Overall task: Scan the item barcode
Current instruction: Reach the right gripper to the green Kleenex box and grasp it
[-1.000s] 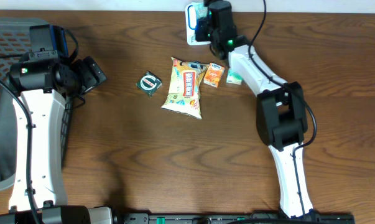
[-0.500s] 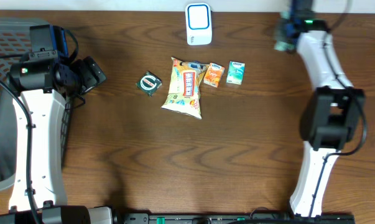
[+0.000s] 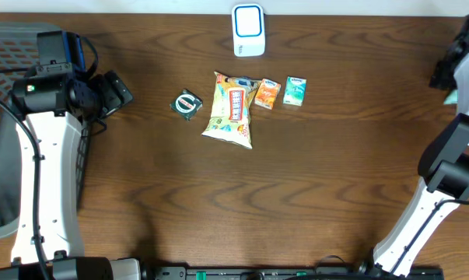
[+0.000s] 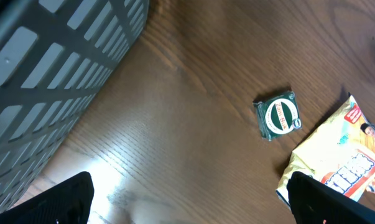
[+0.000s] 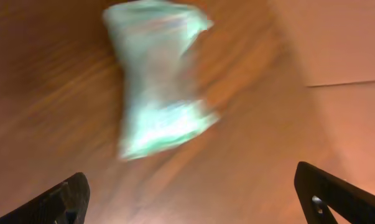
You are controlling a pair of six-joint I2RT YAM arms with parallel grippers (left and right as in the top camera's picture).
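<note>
The white and blue scanner (image 3: 248, 29) stands at the table's back centre. My right gripper (image 5: 193, 199) is open at the far right edge of the table, nothing between its fingers. A pale green packet (image 5: 159, 81) shows blurred ahead of it, apart from both fingers; in the overhead view only a sliver of the green packet (image 3: 450, 97) shows beside the right arm (image 3: 467, 85). My left gripper (image 4: 187, 199) is open and empty over bare wood at the left. A square green item (image 3: 187, 104), a yellow snack bag (image 3: 232, 109), an orange box (image 3: 267, 93) and a green box (image 3: 295, 90) lie mid-table.
A grey mesh basket (image 3: 1, 117) sits at the left edge, close behind the left arm; its wall (image 4: 44, 74) fills the left wrist view's upper left. A paler surface (image 5: 342, 50) lies beyond the table's right edge.
The right arm swung from the scanner at the back centre out to the far right edge, carrying the green packet. Its jaws have opened and the packet is free.
</note>
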